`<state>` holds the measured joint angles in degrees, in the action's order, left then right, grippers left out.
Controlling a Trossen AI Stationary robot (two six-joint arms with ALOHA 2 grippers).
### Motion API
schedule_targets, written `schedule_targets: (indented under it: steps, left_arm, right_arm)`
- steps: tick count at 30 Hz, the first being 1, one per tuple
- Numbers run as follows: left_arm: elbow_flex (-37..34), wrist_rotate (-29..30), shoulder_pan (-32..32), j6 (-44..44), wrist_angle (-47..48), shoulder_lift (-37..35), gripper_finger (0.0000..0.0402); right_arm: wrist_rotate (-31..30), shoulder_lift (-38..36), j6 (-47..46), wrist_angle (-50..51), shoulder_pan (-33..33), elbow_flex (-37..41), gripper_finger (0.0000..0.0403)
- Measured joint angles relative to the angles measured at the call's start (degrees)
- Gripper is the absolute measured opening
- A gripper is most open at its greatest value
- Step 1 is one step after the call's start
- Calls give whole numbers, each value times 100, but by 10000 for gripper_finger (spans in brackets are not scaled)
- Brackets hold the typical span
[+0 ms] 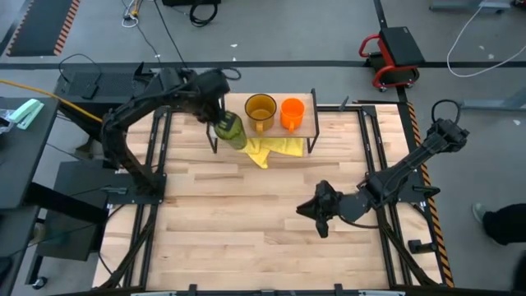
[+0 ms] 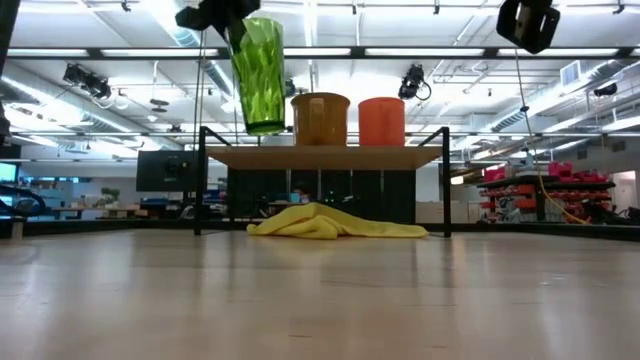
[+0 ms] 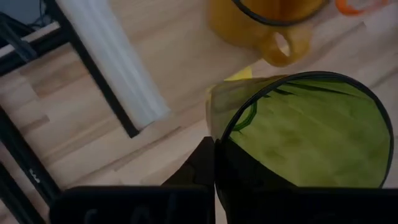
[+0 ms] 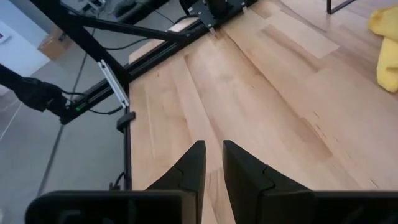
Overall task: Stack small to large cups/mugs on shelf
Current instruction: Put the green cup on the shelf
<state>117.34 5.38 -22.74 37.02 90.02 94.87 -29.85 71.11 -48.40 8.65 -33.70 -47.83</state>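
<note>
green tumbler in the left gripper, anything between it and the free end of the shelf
Nothing visible. The tall translucent green plastic tumbler hangs above the wooden-topped shelf, its free end bare beside the amber-yellow handled mug.
</note>
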Motion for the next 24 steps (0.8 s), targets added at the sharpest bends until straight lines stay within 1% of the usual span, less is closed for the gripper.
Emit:
schedule_targets:
  steps: [5, 10, 17, 21, 24]
  left_arm:
    - [9, -58, -566, -205, -2, 61, 12]
    - [12, -99, -910, -376, -2, 88, 12]
    - [29, -135, -1142, -649, -124, 305, 12]
    - [36, -189, -1219, -772, -403, 403, 12]
    - [255, -163, -1331, -825, -328, 498, 12]
  right_arm:
    - [-57, -2, -6, 8, -40, 0, 61]
    - [-61, -2, -8, 11, -14, 0, 61]
    - [-185, -2, 13, 11, 41, 0, 61]
    - [-188, -2, 3, 14, 64, 0, 61]
    - [-188, -2, -13, 13, 62, 0, 61]
